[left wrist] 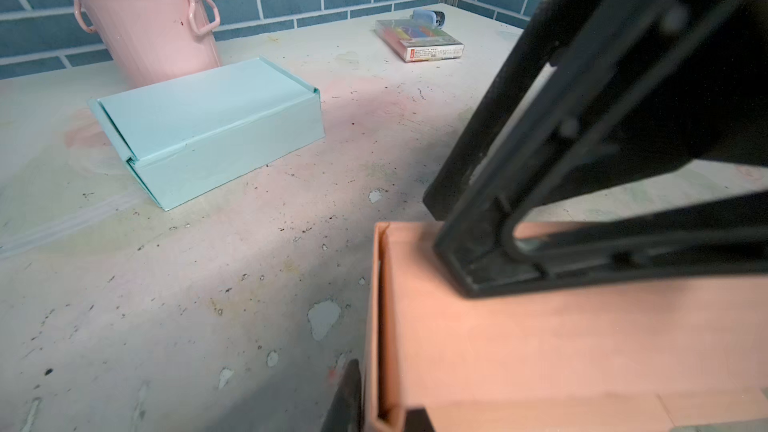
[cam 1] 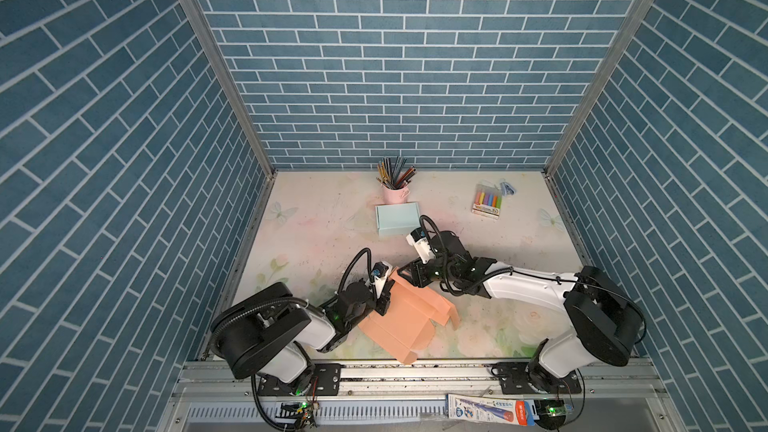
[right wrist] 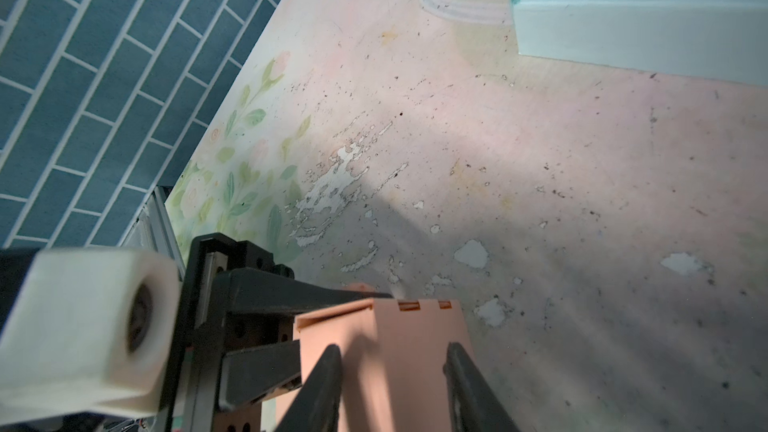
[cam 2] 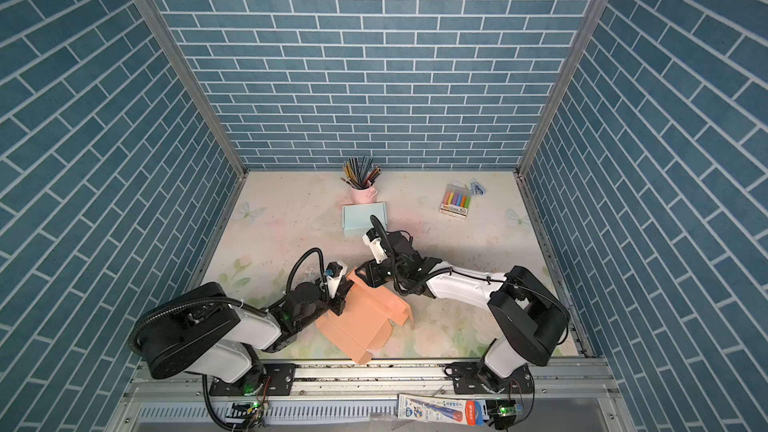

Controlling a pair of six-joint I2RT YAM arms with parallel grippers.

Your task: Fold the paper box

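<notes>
The salmon paper box (cam 1: 399,317) (cam 2: 357,317) lies partly folded near the table's front middle, with flaps spread toward the front edge. My left gripper (cam 1: 384,310) (cam 2: 338,307) is at its left side wall. In the left wrist view the doubled wall (left wrist: 384,326) stands between the two fingertips of that gripper (left wrist: 380,405), which is shut on it. My right gripper (cam 1: 405,274) (cam 2: 361,274) reaches the box's far corner. In the right wrist view it (right wrist: 392,349) is open, its fingers spread over the slotted panel (right wrist: 415,326).
A folded light-blue box (cam 1: 397,218) sits just behind the arms, with a pink pencil bucket (cam 1: 395,193) behind it. A marker pack (cam 1: 487,201) lies at the back right. The metal rail (cam 1: 415,371) borders the front edge, close to the box's flaps.
</notes>
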